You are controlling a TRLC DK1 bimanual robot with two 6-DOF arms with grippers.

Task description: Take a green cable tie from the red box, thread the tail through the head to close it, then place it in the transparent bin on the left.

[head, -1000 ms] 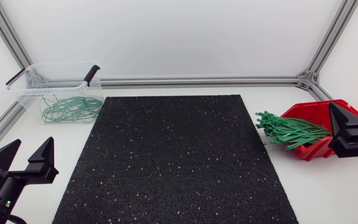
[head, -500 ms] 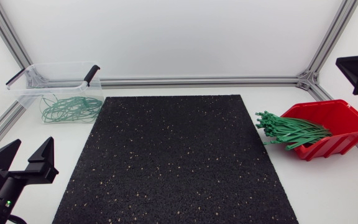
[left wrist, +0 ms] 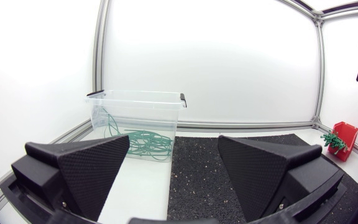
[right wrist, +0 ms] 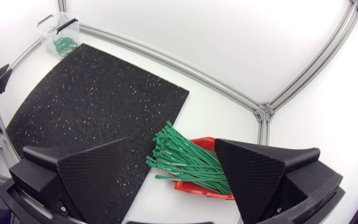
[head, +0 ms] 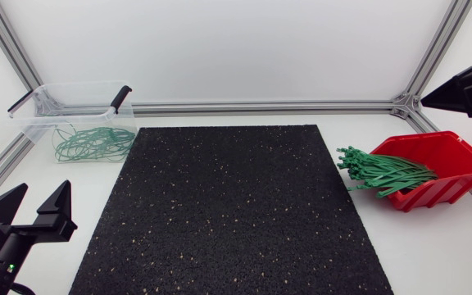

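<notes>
Table: mat (black), box, bin

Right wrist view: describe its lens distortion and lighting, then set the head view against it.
Right wrist view: strong fisheye, so the frame rails bow and the black mat's edges curve; the light is even, with hardly any shadow beside the red box. Head view: rails and mat edges run straight, the light is equally flat, and the transparent bin shows no strong glare.

Bright, diffuse light is flooding the white counter evenly from overhead and all sides, leaving only a faint soft shadow under the red box, while the fisheye wrist views are bending the straight frame rails toward their edges.
</notes>
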